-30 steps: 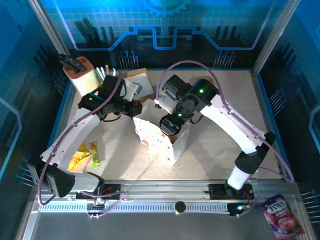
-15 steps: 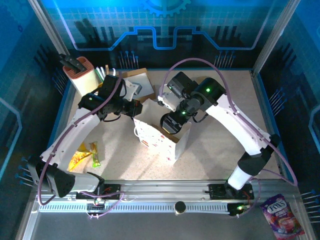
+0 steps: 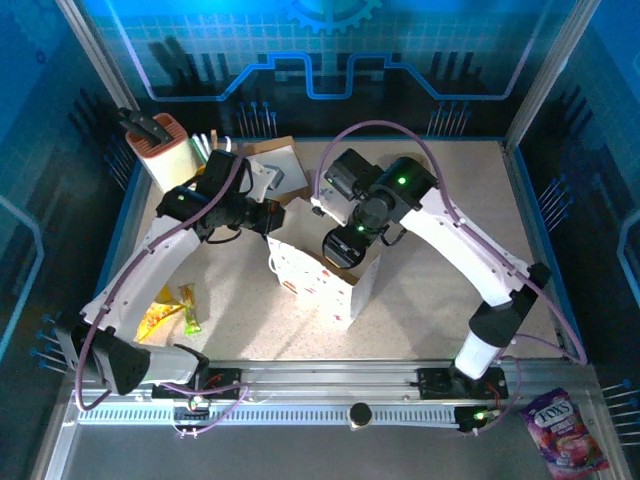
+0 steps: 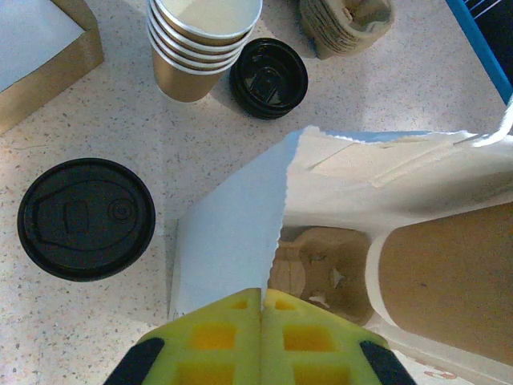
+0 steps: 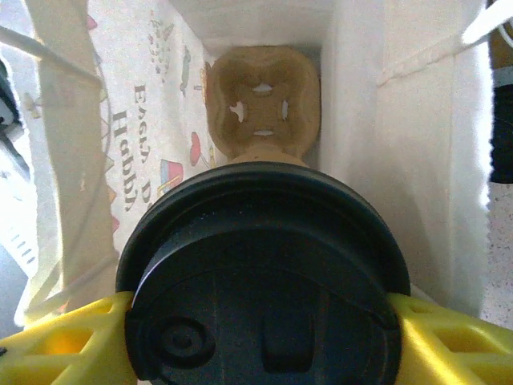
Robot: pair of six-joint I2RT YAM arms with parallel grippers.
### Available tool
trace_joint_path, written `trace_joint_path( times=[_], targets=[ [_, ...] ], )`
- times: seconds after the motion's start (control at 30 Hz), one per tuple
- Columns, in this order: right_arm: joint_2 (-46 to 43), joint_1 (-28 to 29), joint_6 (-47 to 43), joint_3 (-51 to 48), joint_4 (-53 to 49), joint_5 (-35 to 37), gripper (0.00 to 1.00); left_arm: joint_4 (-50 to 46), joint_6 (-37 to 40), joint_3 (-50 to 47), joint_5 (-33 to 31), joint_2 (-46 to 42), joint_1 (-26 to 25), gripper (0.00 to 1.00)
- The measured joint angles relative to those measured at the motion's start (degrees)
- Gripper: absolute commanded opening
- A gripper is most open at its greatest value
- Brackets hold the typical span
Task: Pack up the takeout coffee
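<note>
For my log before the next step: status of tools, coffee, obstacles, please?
Left tool shut on bag. Right tool holds lidded cup inside bag, above carrier. Slot looks free.

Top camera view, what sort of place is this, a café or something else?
Probably a robot test cell staged for coffee packing, not a café: a metal frame with blue panels encloses the table, two arms bolt to a rail, and cups, lids and a bag are the props.

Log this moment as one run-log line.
left gripper: shut on paper bag edge | right gripper: holds lidded coffee cup inside bag | cup carrier: at bag bottom, below cup
</note>
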Motion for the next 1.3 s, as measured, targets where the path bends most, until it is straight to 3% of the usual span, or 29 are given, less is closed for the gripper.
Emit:
trace_joint_path(
  times=[0.77,1.3],
  targets=[
    [3.28,5.66,1.81,2.19,-3.58,7.89,0.49,0.04,0.02,0.00,0.15,0.00,0.00,0.00],
    [3.72,5.77,4.44,-3.98,-1.36,8.72,0.48,0.20,0.02,-0.02,0.15,0.00,0.00,0.00]
  ],
)
